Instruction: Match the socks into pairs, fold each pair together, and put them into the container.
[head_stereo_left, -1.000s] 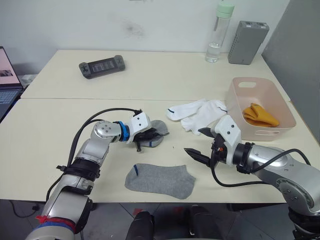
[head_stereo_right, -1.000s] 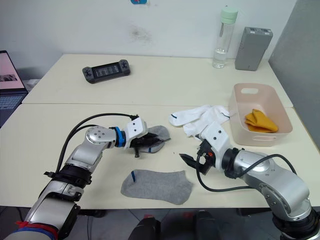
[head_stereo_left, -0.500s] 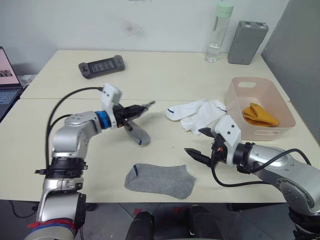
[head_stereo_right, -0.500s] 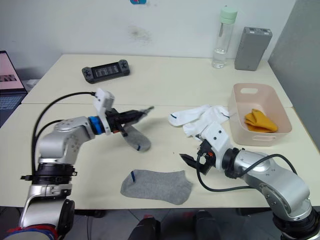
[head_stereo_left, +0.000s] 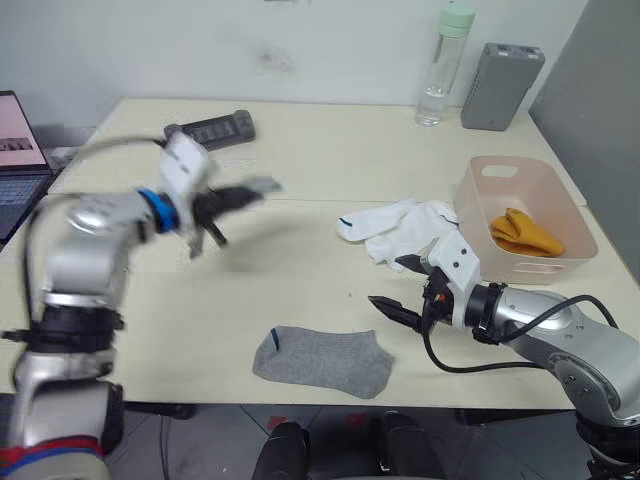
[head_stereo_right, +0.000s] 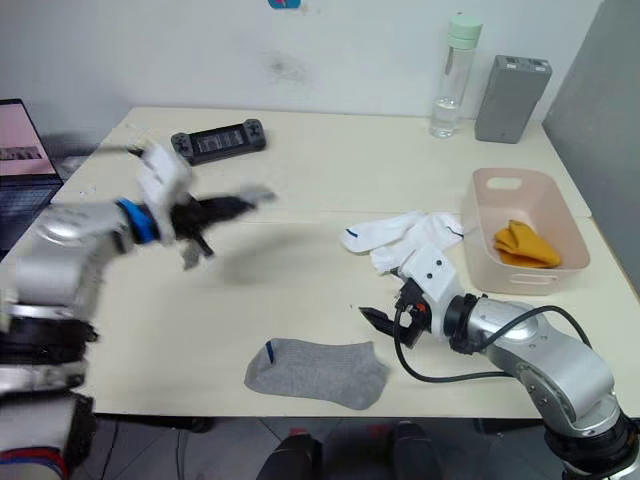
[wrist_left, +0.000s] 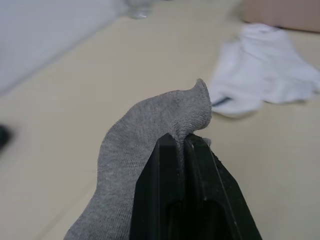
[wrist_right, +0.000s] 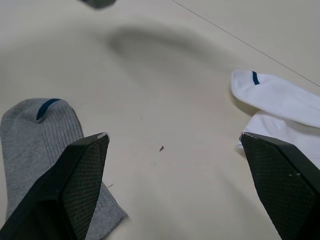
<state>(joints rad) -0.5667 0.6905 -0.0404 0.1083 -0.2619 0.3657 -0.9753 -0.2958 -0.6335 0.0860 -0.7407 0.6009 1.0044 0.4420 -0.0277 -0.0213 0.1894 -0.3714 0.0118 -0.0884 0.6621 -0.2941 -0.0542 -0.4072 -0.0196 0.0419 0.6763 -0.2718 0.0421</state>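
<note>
While blurred overhead, left tool (wrist_left: 184, 142) pinches grey sock (wrist_left: 145, 150) — wrist view.

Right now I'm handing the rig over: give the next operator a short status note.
Left gripper: shut on a grey sock, raised over the table.
Right gripper: open, low over the table between the flat grey sock and the white socks.
Container: holds the orange pair.
Done: orange pair.
Left: match and fold grey, then white, and bin both.
</note>
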